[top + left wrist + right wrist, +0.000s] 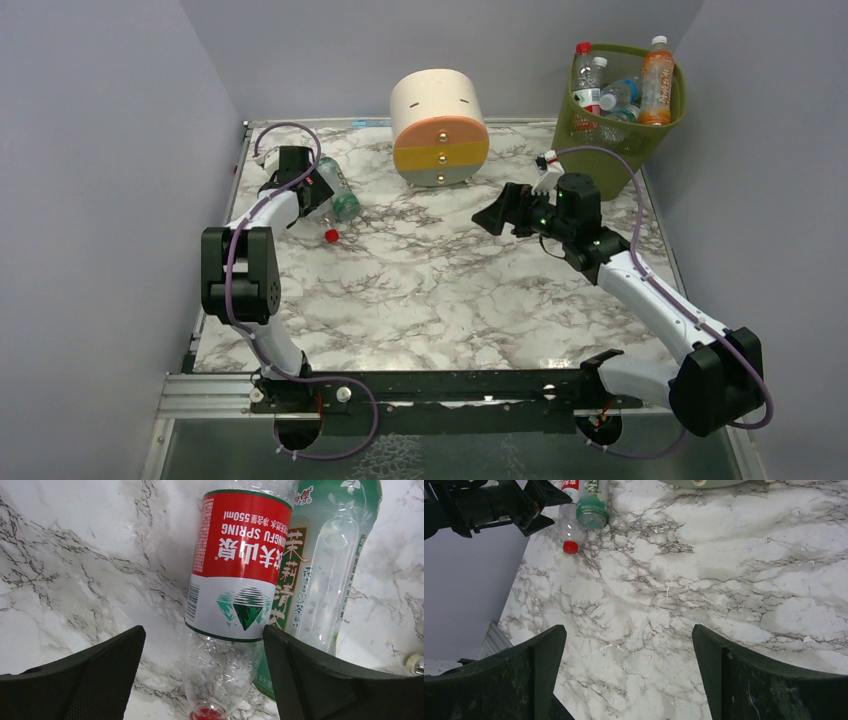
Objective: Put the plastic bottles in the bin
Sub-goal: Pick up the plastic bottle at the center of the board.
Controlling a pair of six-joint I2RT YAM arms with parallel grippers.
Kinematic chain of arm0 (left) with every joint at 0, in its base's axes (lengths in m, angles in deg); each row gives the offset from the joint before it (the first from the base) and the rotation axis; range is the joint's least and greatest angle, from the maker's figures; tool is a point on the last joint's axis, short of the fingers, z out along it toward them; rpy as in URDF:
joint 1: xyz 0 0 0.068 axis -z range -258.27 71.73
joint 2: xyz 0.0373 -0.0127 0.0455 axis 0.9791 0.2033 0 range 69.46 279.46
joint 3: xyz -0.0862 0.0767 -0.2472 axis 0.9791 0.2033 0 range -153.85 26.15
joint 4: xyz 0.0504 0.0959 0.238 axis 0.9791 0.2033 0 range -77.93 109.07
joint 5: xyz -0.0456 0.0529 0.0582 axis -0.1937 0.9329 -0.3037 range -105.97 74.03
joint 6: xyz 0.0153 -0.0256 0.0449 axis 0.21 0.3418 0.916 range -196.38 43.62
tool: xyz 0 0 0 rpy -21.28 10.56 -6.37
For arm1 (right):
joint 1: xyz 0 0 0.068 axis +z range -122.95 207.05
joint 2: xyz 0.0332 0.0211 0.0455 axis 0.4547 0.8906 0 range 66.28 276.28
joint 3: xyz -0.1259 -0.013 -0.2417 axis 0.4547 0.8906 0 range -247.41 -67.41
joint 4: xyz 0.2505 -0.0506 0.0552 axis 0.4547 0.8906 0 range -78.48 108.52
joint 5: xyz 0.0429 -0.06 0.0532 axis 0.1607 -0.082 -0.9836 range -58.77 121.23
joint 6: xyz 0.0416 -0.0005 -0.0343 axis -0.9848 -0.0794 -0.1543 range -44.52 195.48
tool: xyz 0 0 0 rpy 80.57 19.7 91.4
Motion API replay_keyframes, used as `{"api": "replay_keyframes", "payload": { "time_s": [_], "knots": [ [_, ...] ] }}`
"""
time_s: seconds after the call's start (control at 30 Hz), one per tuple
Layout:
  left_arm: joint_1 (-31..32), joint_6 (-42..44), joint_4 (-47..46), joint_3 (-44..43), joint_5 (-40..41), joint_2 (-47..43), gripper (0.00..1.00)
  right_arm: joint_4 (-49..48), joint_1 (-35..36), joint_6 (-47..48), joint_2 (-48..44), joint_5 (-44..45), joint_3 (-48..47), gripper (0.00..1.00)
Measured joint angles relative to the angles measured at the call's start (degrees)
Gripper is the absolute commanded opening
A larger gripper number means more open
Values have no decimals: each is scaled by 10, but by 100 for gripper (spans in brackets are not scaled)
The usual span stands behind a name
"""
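On the overhead view, the bin (640, 140) stands off the counter's (450, 290) far corner at about 1 o'clock. Several plastic bottles stand upright or lean inside it. Among them are one with orange liquid (656, 85) at the 3 o'clock side of the rim, a red-capped one (588, 80) at the 9 o'clock side, and a blue-labelled one (622, 95) between them.

Two more bottles lie on the counter at about 10 o'clock, side by side and touching. These are a red-labelled bottle (235, 565) and a green-labelled bottle (325, 570). In the left wrist view the green one lies on the 3 o'clock side of the red one. The red-labelled bottle's red cap (330, 236) points toward 6 o'clock, at the near edge.

The left arm (240, 270) reaches to that spot. The left jaws are spread wide and lowered astride the red-labelled bottle. One finger stands clear of it at 9 o'clock with bare counter between. The other stands at 3 o'clock along the bottle's edge, in front of the green-labelled bottle. They do not grasp anything.

The right arm (650, 300) stretches over the counter's 3 o'clock half. The right jaws are fully released and point toward 9 o'clock, with only marble between the fingers. Its wrist camera sees both lying bottles far off at 11 o'clock.

A cream, orange and yellow round drawer unit (440, 125) sits at 12 o'clock, well apart from the bin.
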Motion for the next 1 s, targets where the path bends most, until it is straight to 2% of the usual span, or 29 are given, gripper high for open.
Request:
{"api": "replay_keyframes", "payload": {
  "time_s": [0.4, 0.7, 1.0],
  "knots": [
    [-4, 11, -16, -9, 0, 41, 91, -3, 4, 4, 5, 0, 3, 100],
    [-4, 14, -17, -10, 0, 47, 69, -6, 6, 4, 5, -1, 8, 100],
    [-4, 13, -16, 7, -4, 17, 67, -8, 6, 4, 5, -2, 14, 100]
  ]
}}
